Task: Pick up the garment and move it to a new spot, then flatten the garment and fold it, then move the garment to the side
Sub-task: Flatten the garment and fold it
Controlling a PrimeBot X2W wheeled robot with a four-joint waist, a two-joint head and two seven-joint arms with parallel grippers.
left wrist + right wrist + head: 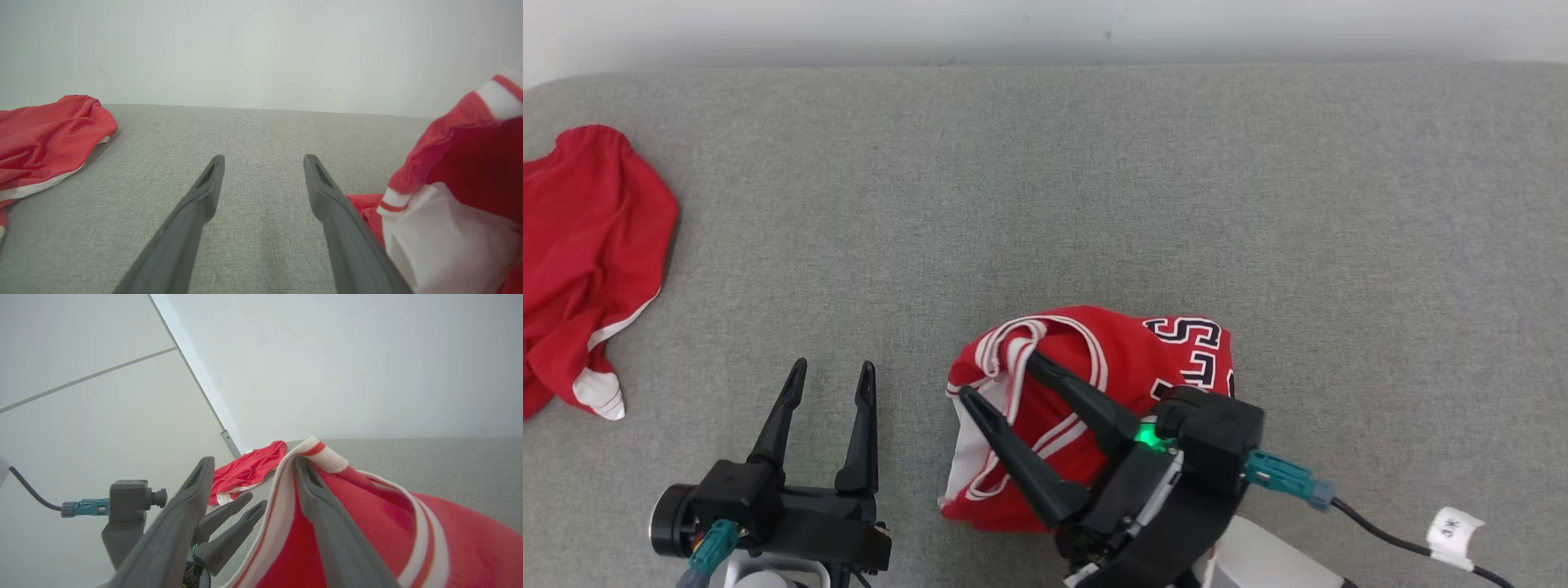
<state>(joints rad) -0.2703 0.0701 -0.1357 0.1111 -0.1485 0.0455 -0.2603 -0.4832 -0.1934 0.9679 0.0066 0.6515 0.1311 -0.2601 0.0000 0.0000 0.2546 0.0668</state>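
The garment (1127,359) is a red jersey with white trim and dark lettering, lying crumpled on the grey surface near the front middle. My right gripper (1005,381) stands open over its left part, fingers spread wide. In the right wrist view the jersey's (470,539) white-trimmed edge drapes against the right finger (327,522) of my right gripper (254,464), and nothing is pinched between the fingers. My left gripper (833,370) is open and empty above bare surface to the jersey's left. In the left wrist view the left gripper (264,160) has the jersey (461,155) beside it on the right.
Another red garment (588,245) with white trim lies bunched at the far left edge, also seen as a red heap (41,139) and a red heap (249,469). A pale wall borders the grey surface (1094,180) at the back. A tagged cable (1454,531) trails at lower right.
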